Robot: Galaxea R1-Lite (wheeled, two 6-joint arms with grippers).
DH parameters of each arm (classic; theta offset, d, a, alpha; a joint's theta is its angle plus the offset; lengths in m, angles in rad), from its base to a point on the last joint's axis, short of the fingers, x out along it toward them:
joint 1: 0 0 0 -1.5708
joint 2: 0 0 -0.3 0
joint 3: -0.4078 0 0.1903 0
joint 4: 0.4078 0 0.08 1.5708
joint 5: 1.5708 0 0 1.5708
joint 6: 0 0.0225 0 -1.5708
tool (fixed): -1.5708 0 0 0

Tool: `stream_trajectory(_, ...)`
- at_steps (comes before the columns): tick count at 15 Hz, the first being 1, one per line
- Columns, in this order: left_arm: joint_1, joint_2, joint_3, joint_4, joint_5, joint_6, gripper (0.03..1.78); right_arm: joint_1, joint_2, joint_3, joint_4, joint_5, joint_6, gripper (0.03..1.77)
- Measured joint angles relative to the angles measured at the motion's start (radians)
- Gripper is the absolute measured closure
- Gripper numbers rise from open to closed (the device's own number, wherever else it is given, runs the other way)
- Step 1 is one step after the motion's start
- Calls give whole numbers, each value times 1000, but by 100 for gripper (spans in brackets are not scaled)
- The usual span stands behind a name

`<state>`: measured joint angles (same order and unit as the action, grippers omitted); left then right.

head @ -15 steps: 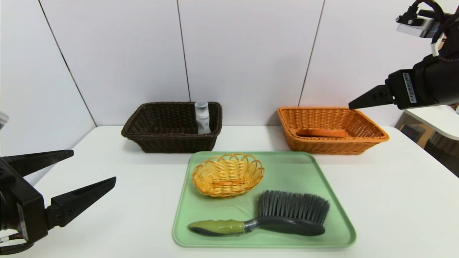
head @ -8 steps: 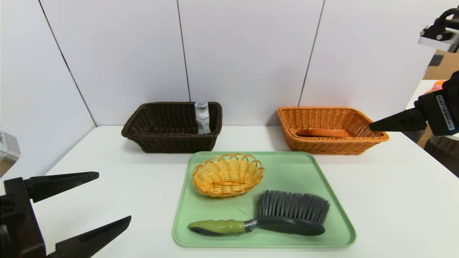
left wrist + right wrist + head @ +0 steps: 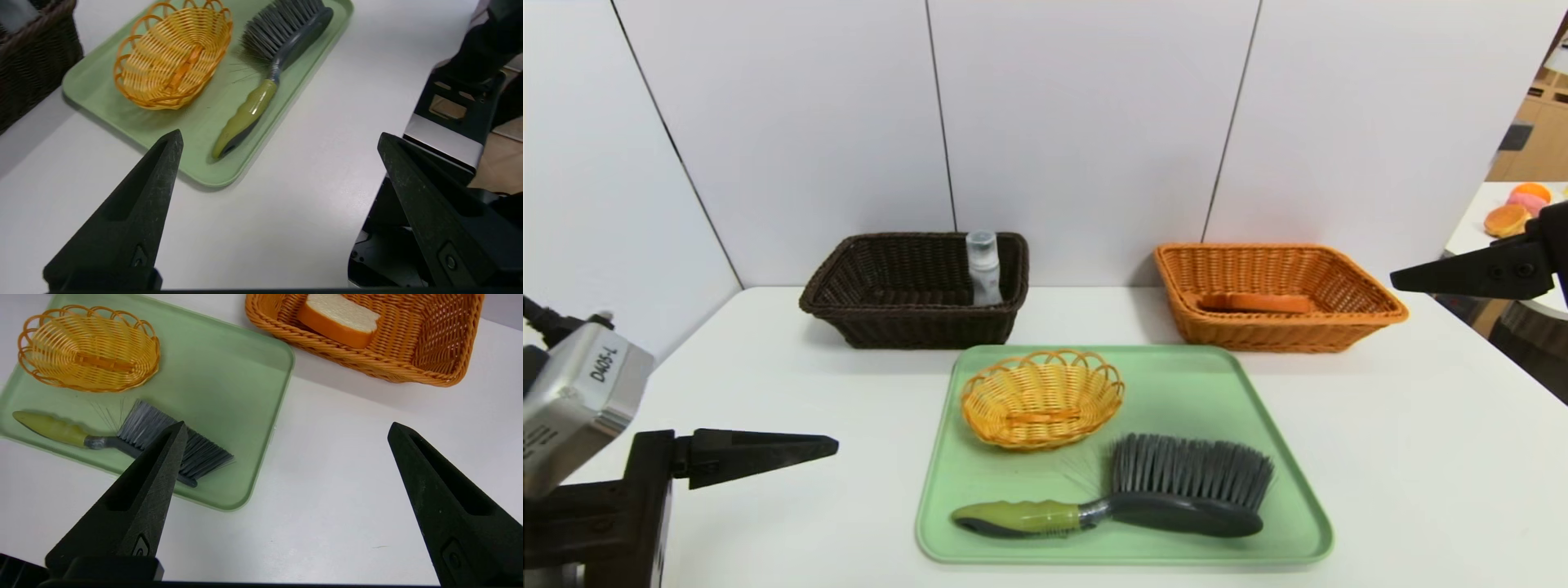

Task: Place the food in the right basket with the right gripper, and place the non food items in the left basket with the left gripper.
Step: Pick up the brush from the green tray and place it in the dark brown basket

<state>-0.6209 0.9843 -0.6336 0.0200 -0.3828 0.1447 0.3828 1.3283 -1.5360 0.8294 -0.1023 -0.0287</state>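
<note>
The green tray (image 3: pixel 1176 384) lies flat on the white bench (image 3: pixel 849 506), and everything else is easiest to place from it. On the tray's near half rests the brush (image 3: pixel 1184 514), its green handle toward the tray's left side, its dark bristles facing the tray's far edge. The small yellow wicker basket (image 3: pixel 1045 392) (scalloped along the rim, with an orange band inside it) sits upright on the tray's far left part, just beyond the brush handle and apart from it.

Beyond the tray's far left corner stands the dark brown basket (image 3: pixel 923 327); in its right end is a white bottle (image 3: pixel 986 273), close to upright. Beyond the tray's far right corner stands the orange basket (image 3: pixel 1282 333), with a slice of bread (image 3: pixel 339 319) (pale crumb, orange-brown crust) lying inside.

The left pincer (image 3: pixel 280 132) is over the bench to the left of the tray, spread wide with nothing between its tips. The right pincer (image 3: pixel 289 424) is off to the right of the tray, raised above the bench, also spread wide and holding nothing. Neither touches the tray or what it carries.
</note>
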Motion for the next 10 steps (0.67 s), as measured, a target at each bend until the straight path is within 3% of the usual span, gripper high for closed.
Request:
stream_trajectory(5,-2,126,-15,0,-12,82,12,63,-16,57,3,-29,-17,10)
stream_trajectory(10,-1,294,-131,-2,7,107,12,14,-40,128,7,-72,-16,10)
